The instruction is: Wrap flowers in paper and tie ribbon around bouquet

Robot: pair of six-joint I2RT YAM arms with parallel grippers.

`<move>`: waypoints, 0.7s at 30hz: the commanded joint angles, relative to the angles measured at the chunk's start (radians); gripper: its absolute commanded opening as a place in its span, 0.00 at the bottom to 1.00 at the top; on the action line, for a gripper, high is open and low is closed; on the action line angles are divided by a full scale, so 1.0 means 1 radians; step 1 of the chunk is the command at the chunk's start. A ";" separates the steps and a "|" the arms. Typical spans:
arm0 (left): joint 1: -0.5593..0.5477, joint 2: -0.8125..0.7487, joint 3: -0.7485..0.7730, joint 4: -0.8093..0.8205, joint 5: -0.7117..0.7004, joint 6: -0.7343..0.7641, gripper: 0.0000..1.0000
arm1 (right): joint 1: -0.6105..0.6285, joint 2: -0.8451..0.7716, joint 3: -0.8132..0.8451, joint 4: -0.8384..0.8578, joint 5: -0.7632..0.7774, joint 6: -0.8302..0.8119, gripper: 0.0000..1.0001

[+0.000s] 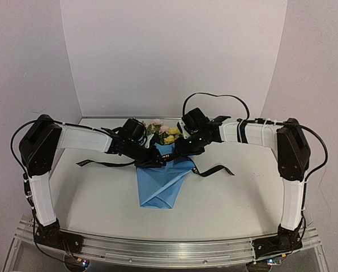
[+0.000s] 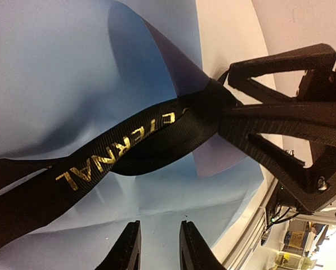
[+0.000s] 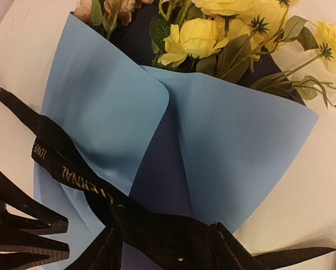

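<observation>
The bouquet lies mid-table, its light blue paper (image 1: 157, 184) folded as a cone round the yellow and pink flowers (image 1: 166, 134). In the right wrist view the flowers (image 3: 196, 36) stick out above the paper (image 3: 241, 146), whose navy inner face shows in the fold. The black ribbon (image 3: 66, 169) with gold lettering crosses the cone. My right gripper (image 3: 168, 244) is shut on the ribbon's bunched part (image 2: 207, 107). My left gripper (image 2: 159, 228) hovers over the paper (image 2: 72, 73) just below the ribbon (image 2: 100, 163), its jaws a little apart with nothing between them.
Loose ribbon ends trail on the table to the left (image 1: 95, 163) and right (image 1: 217, 170) of the cone. White walls enclose the table (image 1: 242, 192) at the back and sides. An aluminium rail (image 1: 169, 246) runs along the near edge.
</observation>
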 commanded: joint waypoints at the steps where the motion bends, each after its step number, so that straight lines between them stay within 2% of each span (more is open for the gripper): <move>1: -0.004 0.015 0.051 0.048 0.022 -0.017 0.25 | 0.000 0.019 0.034 -0.027 -0.026 -0.015 0.46; 5: -0.004 -0.001 0.076 0.024 -0.027 -0.007 0.27 | -0.001 0.024 0.039 -0.036 -0.013 -0.020 0.44; 8: 0.011 0.013 0.148 -0.037 -0.096 0.006 0.35 | -0.001 0.014 0.034 -0.037 0.019 -0.022 0.47; 10: 0.034 0.052 0.226 -0.081 -0.106 0.001 0.37 | -0.001 0.015 0.038 -0.036 0.029 -0.024 0.47; 14: 0.078 0.166 0.376 -0.157 -0.085 -0.020 0.39 | -0.001 0.010 0.035 -0.036 0.036 -0.023 0.37; 17: 0.091 0.266 0.503 -0.221 -0.016 -0.026 0.41 | -0.001 0.004 0.029 -0.037 0.034 -0.019 0.28; 21: 0.090 0.337 0.564 -0.223 0.052 -0.044 0.49 | -0.001 0.000 0.025 -0.036 0.029 -0.015 0.18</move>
